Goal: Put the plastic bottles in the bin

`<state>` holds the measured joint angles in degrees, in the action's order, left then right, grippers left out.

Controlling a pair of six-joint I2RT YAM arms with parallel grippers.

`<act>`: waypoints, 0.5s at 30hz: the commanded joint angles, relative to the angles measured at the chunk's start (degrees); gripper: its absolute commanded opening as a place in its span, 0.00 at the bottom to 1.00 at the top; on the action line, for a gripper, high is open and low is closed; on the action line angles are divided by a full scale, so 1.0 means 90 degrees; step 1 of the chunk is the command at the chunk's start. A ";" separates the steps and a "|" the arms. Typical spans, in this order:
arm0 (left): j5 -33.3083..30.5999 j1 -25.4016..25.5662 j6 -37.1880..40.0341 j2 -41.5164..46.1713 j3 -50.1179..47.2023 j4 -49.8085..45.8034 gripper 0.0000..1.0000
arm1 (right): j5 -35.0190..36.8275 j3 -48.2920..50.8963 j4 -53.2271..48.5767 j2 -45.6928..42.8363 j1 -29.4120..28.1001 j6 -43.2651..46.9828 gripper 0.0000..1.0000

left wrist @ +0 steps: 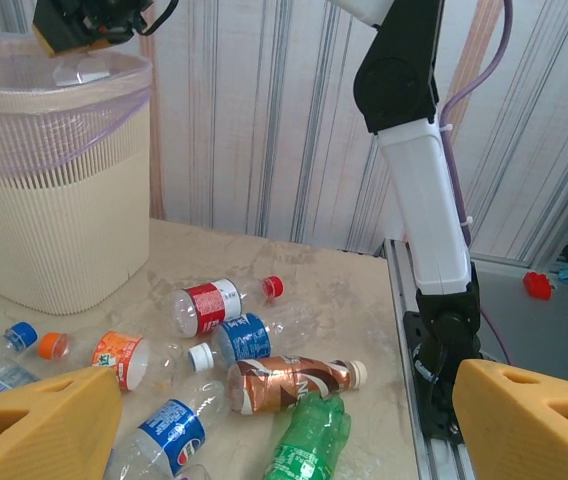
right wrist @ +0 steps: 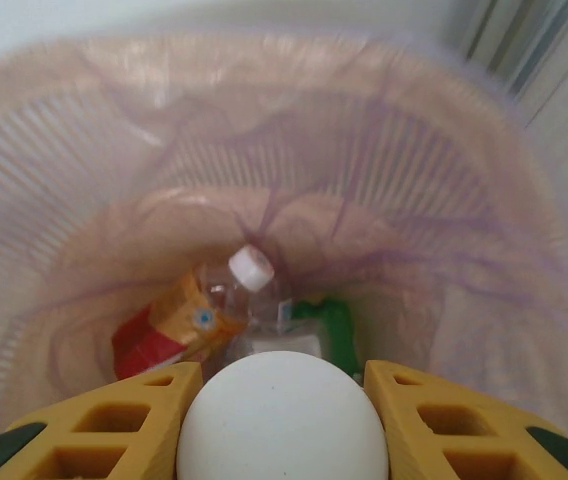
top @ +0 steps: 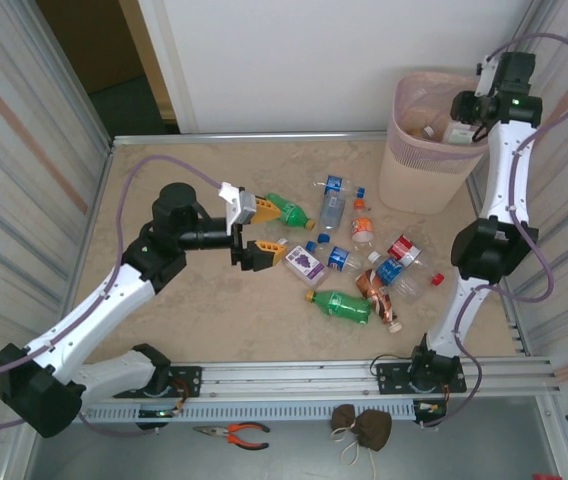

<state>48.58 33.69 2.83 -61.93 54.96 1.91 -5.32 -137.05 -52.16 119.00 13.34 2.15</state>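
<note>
Left arm: laid out low from its base at the near-left corner, bent at the elbow, the forearm turned toward the right side and the wrist held level above the table (top: 194, 300).
Left pincer (top: 264, 232): spread wide, with nothing between its yellow fingers (left wrist: 34, 425).
White fruit-labelled bottle (top: 304, 263): laid on its side just ahead of the nearer finger of the left pincer.
Green bottle (top: 289, 212): laid just beside the farther finger; whether it is touched cannot be told.
Loose bottles: strewn on their sides ahead of the left pincer. A crumpled green one (left wrist: 309, 440) is seen straight ahead between the fingers. A copper-coloured one (left wrist: 284, 383) is just beyond it. A blue-labelled clear one (left wrist: 239, 338), a red-labelled one (left wrist: 204, 305) and an orange-labelled one (left wrist: 119, 358) are farther out.
Right arm: raised from its base at the near-right corner, folded at the elbow, the upper link stood steeply and the wrist turned down over the bin (top: 414, 175).
Right pincer (right wrist: 279, 375): pinched on a white bottle (right wrist: 282, 430), which is held between both fingers with its rounded end toward the wrist camera.
Bin: stood directly under the right pincer, lined with a thin pink bag, and well ahead of the left pincer.
Inside the bin: a clear bottle with a white cap (right wrist: 249, 275), a red-and-orange bottle (right wrist: 164, 335) and a green one (right wrist: 332, 325) are seen at the bottom, well below the held bottle.
</note>
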 commanded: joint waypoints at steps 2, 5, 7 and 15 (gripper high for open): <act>0.0168 -0.0072 0.0003 0.0001 -0.0041 0.0168 0.86 | 0.0277 -0.0133 -0.0448 0.0376 -0.0113 0.0334 0.25; 0.0139 -0.0088 -0.0016 0.0030 -0.0090 0.0179 0.87 | 0.0249 -0.0082 -0.0488 0.0633 -0.0151 0.0320 0.27; 0.0120 -0.0095 -0.0017 0.0046 -0.0124 0.0179 0.86 | 0.0253 -0.0075 -0.0510 0.0845 -0.0164 0.0308 0.27; 0.0023 -0.0126 -0.0043 0.0096 -0.0226 0.0207 0.86 | 0.0304 -0.0084 -0.0450 0.1489 -0.0158 0.0249 0.37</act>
<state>48.38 33.04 2.79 -62.04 53.54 1.93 -3.86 -137.05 -53.39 130.47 12.01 3.64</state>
